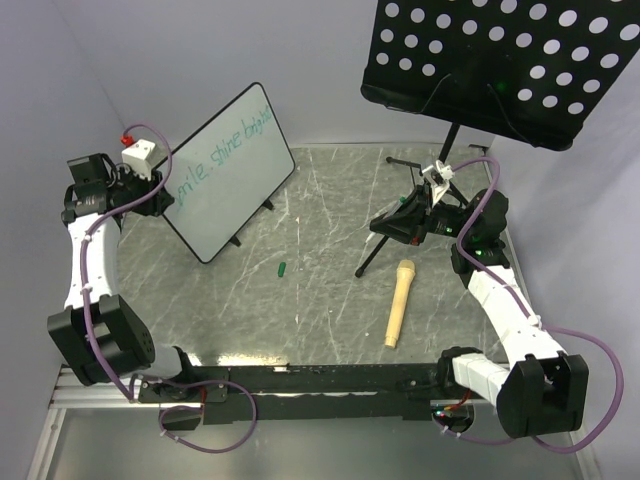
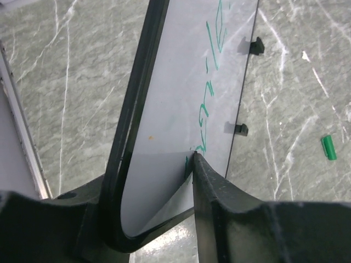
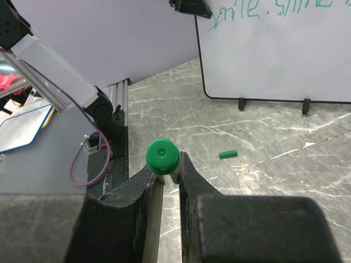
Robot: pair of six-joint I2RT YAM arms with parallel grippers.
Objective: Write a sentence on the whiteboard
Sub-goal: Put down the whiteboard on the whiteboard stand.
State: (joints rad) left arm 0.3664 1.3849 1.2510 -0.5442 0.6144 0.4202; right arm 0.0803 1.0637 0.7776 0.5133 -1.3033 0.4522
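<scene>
Since the white black-framed whiteboard (image 1: 240, 185) leans at the grey marbled tabletop's (image 1: 330, 300) left rear, slide the straddling left claw (image 2: 156, 181), grip unclear, squarely off without smearing the teal handwritten sentence (image 1: 225, 145); right claw (image 3: 167, 167) clamps the green marker pen (image 3: 162, 156).

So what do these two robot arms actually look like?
Both match: the left arm and right arm have white sections between chunky black joints, with a purple cable looping along each. The left end effector and right end effector are pairs of black fingers.
</scene>
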